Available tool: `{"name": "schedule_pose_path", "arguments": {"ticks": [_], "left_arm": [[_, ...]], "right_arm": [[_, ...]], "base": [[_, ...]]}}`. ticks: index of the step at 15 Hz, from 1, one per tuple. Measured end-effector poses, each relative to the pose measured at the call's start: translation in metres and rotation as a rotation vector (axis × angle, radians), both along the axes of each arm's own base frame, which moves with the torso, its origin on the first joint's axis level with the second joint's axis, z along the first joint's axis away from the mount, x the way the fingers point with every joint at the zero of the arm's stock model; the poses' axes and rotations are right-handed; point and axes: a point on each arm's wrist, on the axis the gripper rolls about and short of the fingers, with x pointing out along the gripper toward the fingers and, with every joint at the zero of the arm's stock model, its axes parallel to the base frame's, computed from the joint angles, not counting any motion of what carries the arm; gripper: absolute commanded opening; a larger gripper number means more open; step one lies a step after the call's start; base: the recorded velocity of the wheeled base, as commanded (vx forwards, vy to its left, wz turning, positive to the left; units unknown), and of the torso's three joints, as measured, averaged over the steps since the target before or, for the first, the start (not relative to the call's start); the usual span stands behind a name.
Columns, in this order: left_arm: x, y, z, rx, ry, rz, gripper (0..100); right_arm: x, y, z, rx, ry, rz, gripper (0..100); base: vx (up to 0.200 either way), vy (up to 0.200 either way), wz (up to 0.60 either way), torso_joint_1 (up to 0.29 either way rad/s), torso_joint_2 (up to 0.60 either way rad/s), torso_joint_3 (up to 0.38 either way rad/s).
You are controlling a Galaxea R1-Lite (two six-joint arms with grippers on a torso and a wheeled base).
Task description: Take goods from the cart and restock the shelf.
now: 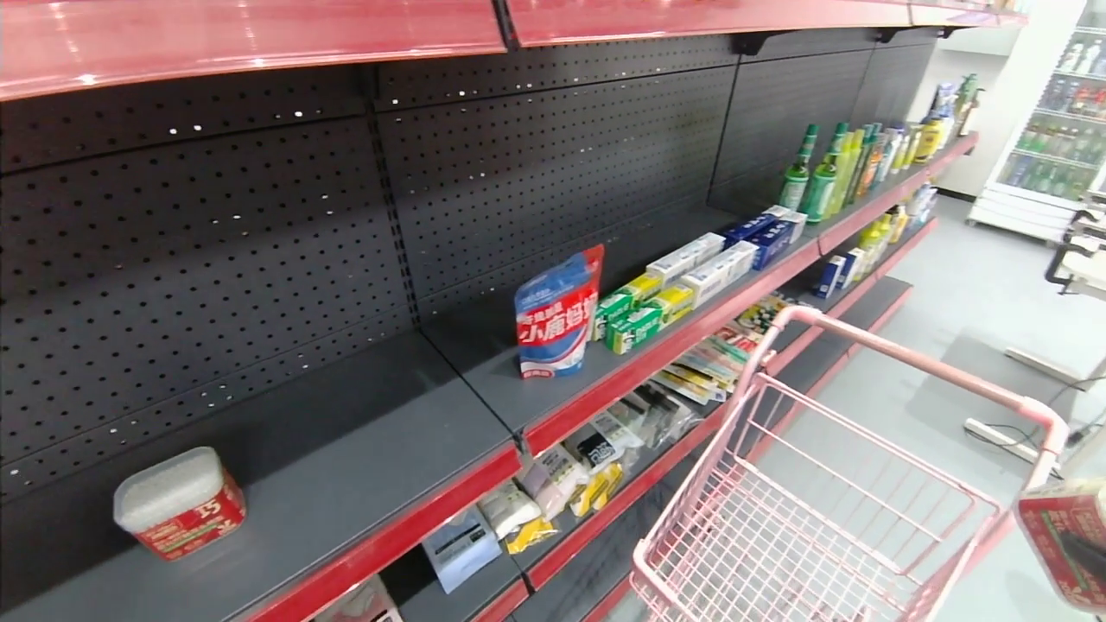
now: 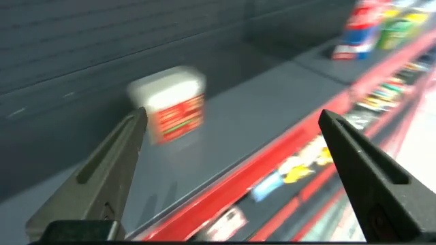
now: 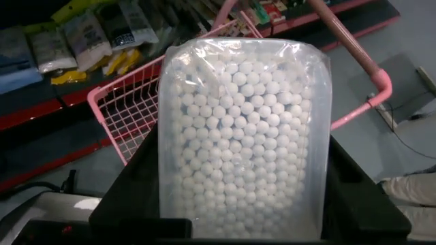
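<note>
A red tub with a white bead-filled top [image 1: 177, 501] stands on the grey shelf board [image 1: 363, 449], at the left of the head view. In the left wrist view the same tub [image 2: 170, 102] sits a little beyond my left gripper [image 2: 233, 116], which is open and holds nothing. My right gripper [image 3: 245, 177] is shut on a second tub of white beads [image 3: 245, 122], held above the pink cart [image 3: 136, 102]. That second tub [image 1: 1067, 536] appears at the lower right edge of the head view, beside the cart [image 1: 821, 484].
A blue and red pouch [image 1: 557, 311] stands further right on the shelf, followed by green boxes [image 1: 635, 315], white boxes [image 1: 704, 263] and green bottles [image 1: 816, 177]. Packets [image 1: 562, 475] lie on the lower shelf. A wide bare stretch lies between the tub and the pouch.
</note>
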Motion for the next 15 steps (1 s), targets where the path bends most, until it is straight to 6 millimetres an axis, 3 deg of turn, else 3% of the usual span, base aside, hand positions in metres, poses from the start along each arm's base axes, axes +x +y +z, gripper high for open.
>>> {"name": "schedule_pose_path", "arguments": {"ticks": [12,15], "left_arm": [[-0.0002,0.0000,0.0001,0.000,-0.005,0.000,100],[-0.0002,0.0000,0.0001,0.000,-0.005,0.000,100]], "right_arm": [[-0.0027,-0.0003,-0.0002,-0.002,-0.011,-0.012,0],[-0.0098,0.0000,-0.0012,-0.003,-0.035,-0.018,0]], "base": [[0.000,0.000,0.60,0.001,0.00,0.004],[0.000,0.000,0.00,0.000,0.00,0.000]]}}
